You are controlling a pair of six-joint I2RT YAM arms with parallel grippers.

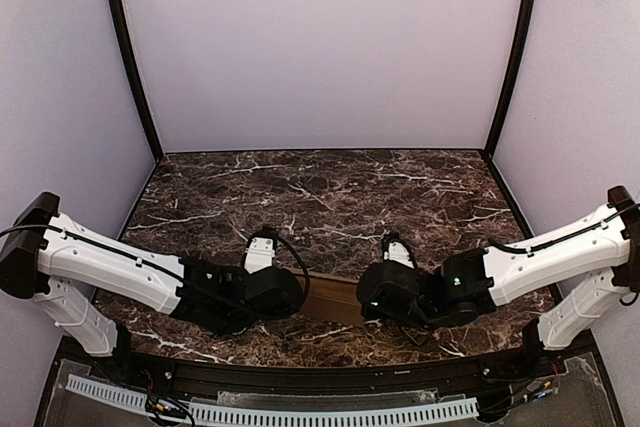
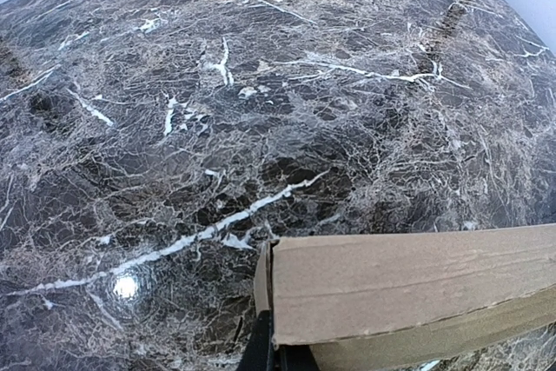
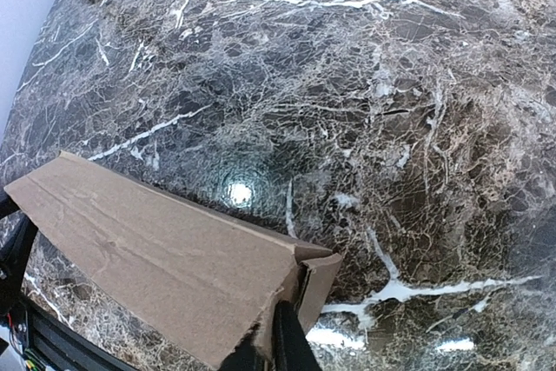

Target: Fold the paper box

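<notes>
Left claw (image 2: 265, 349): I clench the paper box (image 1: 335, 299) at its left end | right claw (image 3: 282, 341): clenched on its right end | box: spans between my claws, near front of marble table (image 1: 330, 197)

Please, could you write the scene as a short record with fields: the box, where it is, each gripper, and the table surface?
object: paper box, plain brown cardboard, long shape, partly folded
position: between the two arms, near the front edge of the table
left arm: left gripper shut on one end of the box
right arm: right gripper shut on the other end
surface: dark marble pattern with white veins
task state: folding not finished; the end flap at the right gripper looks open
</notes>
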